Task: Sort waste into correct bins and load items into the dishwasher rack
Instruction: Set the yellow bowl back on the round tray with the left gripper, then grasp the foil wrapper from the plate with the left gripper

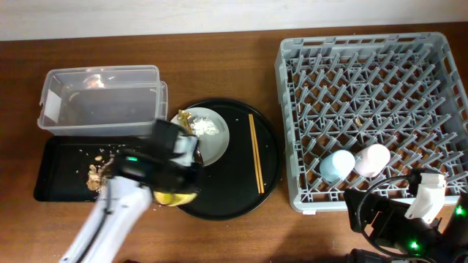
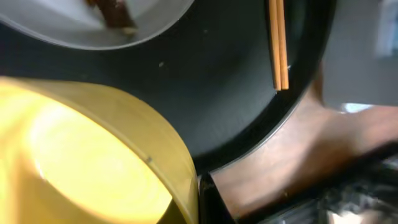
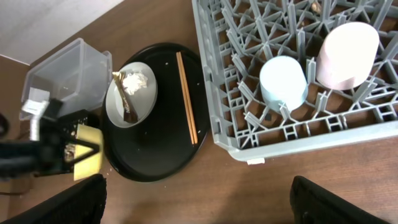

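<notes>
My left gripper (image 1: pixel 178 183) is shut on the rim of the small yellow bowl (image 1: pixel 175 198), held over the front left edge of the round black tray (image 1: pixel 241 193); the bowl fills the lower left of the left wrist view (image 2: pixel 93 162). The pale grey plate (image 1: pixel 213 142) on that tray carries white tissue (image 1: pixel 208 127) and a brown wrapper (image 1: pixel 186 117). The wooden chopsticks (image 1: pixel 256 153) lie on the tray to its right. The light blue cup (image 1: pixel 336 166) and pink cup (image 1: pixel 374 159) stand upside down in the grey dishwasher rack (image 1: pixel 373 80). My right gripper (image 3: pixel 196 205) is open and empty over bare table in front of the rack.
The clear tub (image 1: pixel 102 98) stands at the back left. The shallow black tray (image 1: pixel 62 157) in front of it holds brownish food scraps (image 1: pixel 93 175). My left arm crosses the table's front left corner.
</notes>
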`<act>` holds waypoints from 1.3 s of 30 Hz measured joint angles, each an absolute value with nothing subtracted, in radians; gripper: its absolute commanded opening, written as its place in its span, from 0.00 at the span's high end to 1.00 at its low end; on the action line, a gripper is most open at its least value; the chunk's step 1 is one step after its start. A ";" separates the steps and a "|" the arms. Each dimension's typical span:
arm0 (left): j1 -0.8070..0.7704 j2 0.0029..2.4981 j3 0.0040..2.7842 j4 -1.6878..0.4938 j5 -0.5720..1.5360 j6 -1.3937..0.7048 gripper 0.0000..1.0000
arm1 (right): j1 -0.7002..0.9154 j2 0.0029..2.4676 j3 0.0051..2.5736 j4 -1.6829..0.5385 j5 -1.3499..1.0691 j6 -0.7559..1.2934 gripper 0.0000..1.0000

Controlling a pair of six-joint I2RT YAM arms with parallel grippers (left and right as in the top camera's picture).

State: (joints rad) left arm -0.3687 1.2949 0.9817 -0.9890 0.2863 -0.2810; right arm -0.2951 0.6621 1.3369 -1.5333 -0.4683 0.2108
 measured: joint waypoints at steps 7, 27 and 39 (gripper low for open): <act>-0.789 1.573 0.923 -0.765 -0.114 -0.532 0.78 | -0.295 0.662 1.337 -1.533 -0.465 0.210 0.06; -0.370 1.956 1.316 -0.806 -0.125 -0.398 1.00 | -0.295 0.664 1.331 -1.542 -0.443 0.201 0.05; -0.331 1.617 1.420 -1.056 -0.124 -0.424 1.00 | -0.295 0.664 1.332 -1.542 -0.443 0.201 0.05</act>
